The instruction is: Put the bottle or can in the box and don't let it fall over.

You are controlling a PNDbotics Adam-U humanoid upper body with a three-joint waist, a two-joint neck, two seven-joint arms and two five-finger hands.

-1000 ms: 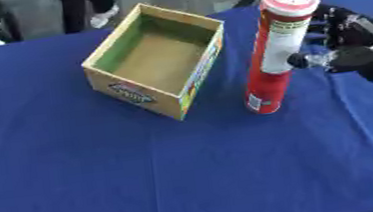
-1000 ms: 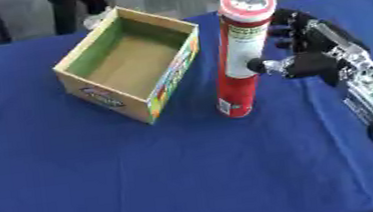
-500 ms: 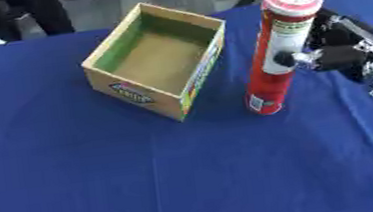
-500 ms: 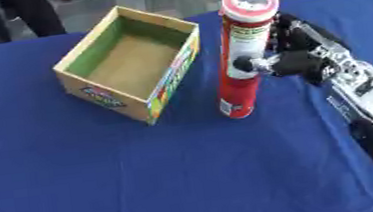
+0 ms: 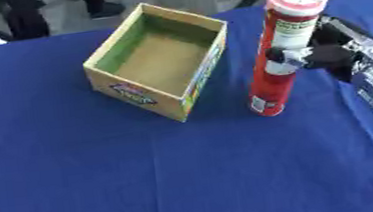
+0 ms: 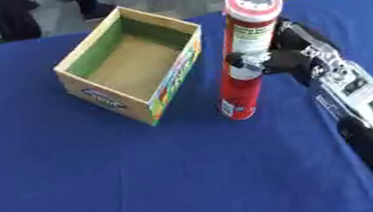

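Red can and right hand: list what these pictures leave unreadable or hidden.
- Red can: label print is blurred in both eye views.
- Right hand: the can hides its fingers on the far side; only one tip shows in front.
- Box: the near wall hides part of its floor; side print is blurred.
- Left hand: in neither view.

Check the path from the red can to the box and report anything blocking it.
Nothing visible lies between them. The red can stands upright on the blue cloth just right of the open box, held by the right hand. Only the box's right wall must be cleared.
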